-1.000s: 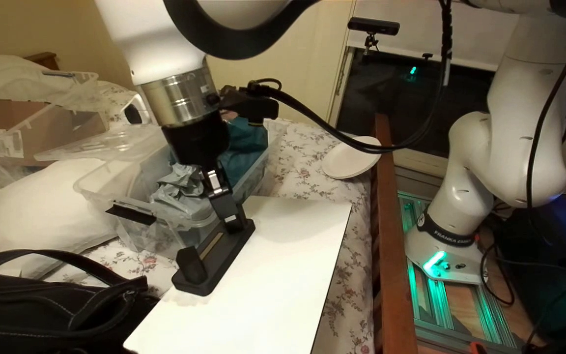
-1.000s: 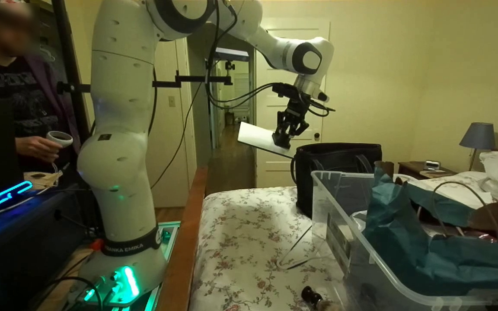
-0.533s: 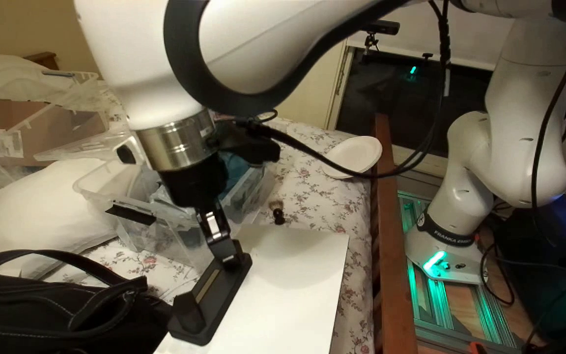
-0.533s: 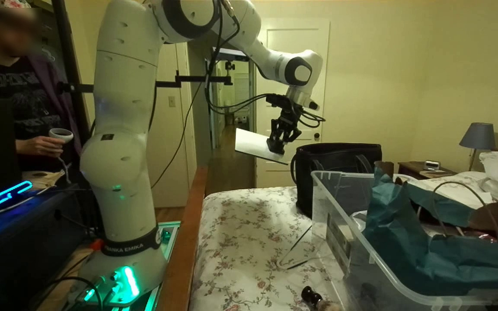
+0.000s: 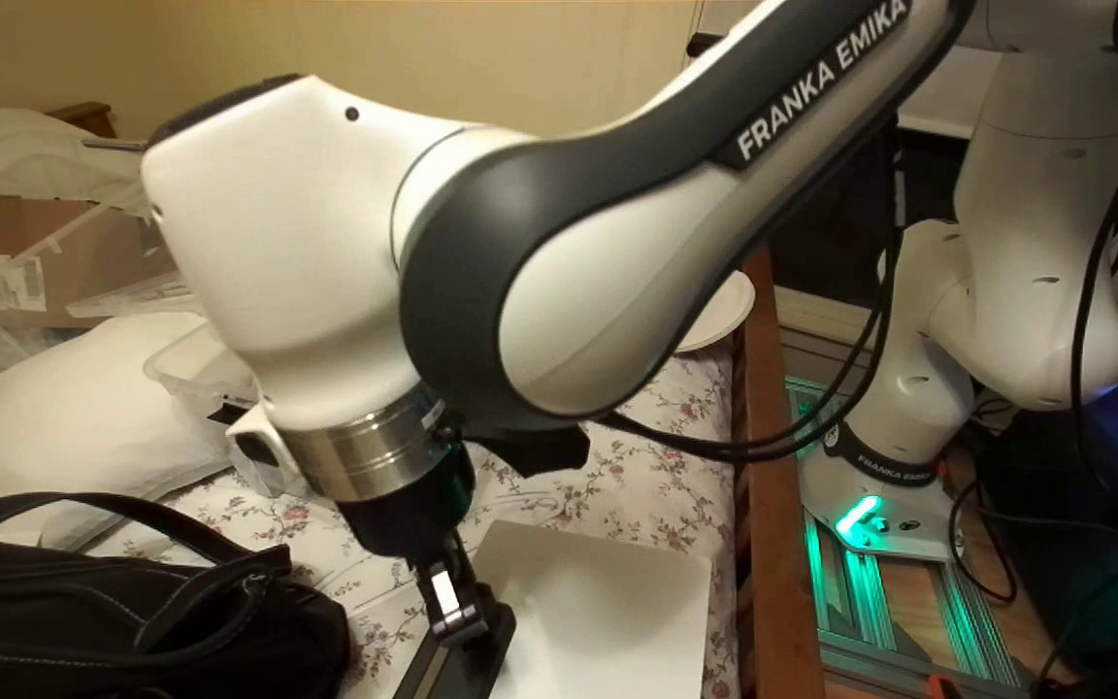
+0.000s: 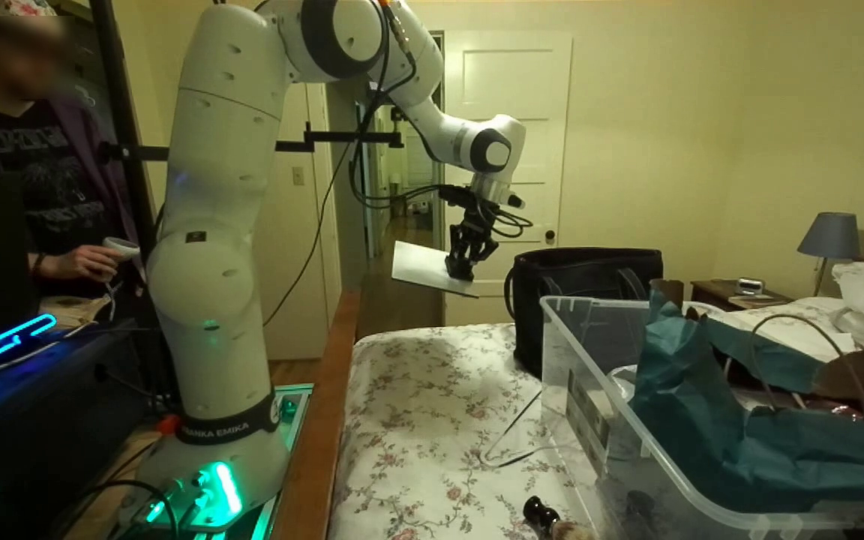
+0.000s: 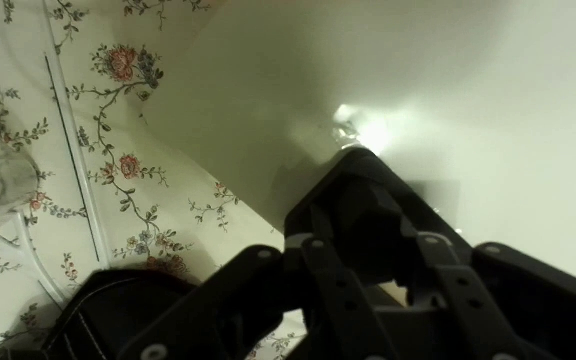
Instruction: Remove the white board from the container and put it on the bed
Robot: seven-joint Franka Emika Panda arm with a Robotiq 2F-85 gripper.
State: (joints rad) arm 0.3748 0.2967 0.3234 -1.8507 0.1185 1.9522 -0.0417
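Observation:
The white board [image 5: 608,612] is outside the container, tilted and held above the bed [image 5: 637,466]. It also shows in an exterior view [image 6: 417,264] and the wrist view [image 7: 508,115]. My gripper [image 6: 462,259] is shut on the black block [image 6: 459,270] on the board's face; the fingers show in the wrist view [image 7: 363,215]. The clear container [image 6: 657,457] stands on the floral bed [image 6: 432,375] with the teal bundle in it. In an exterior view, the arm hides most of the container [image 5: 195,374]. The board's near part is cut off by that picture's edge.
A black bag [image 5: 132,612] stands on the bed beside the board, also in an exterior view [image 6: 589,277]. A wooden edge [image 5: 777,553] runs along the bed. A white pillow [image 5: 93,417], white dish [image 5: 719,311] and brush [image 6: 544,517] lie on the bed.
The gripper has carried the board lower, away from the container. In an exterior view, arm and board have moved left and down. The grip on the block has not changed.

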